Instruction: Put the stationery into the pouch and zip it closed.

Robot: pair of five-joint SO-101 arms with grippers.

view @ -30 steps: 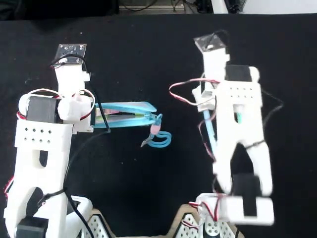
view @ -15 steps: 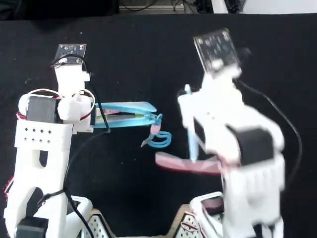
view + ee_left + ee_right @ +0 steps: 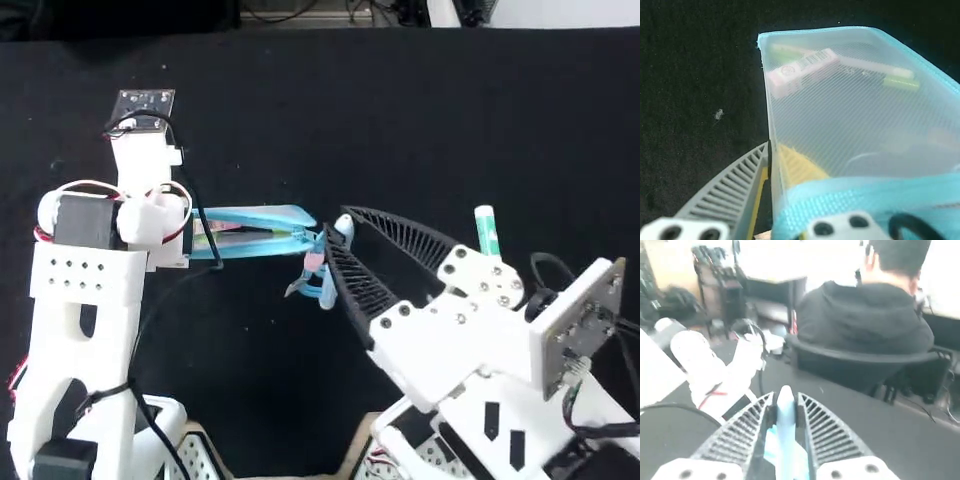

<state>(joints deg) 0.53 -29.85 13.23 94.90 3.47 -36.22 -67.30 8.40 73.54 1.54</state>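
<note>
While the left end effector (image 3: 192,237) pinches one end of the translucent blue pouch (image 3: 255,228), the pouch shows edge-on from above over the black surface (image 3: 300,120). A pink-and-white item (image 3: 800,70) and green pens (image 3: 900,82) sit inside. The right end effector (image 3: 336,232), just beside the pouch's other end, is pressed onto a light-blue pen (image 3: 785,412). A green-and-white pen (image 3: 486,228) shows beside the right arm.

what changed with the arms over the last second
The right gripper, holding the blue pen, swung across from the table's right side toward the pouch; the pen's tip now sits at its zipper end. The left gripper kept holding the pouch in place.
</note>
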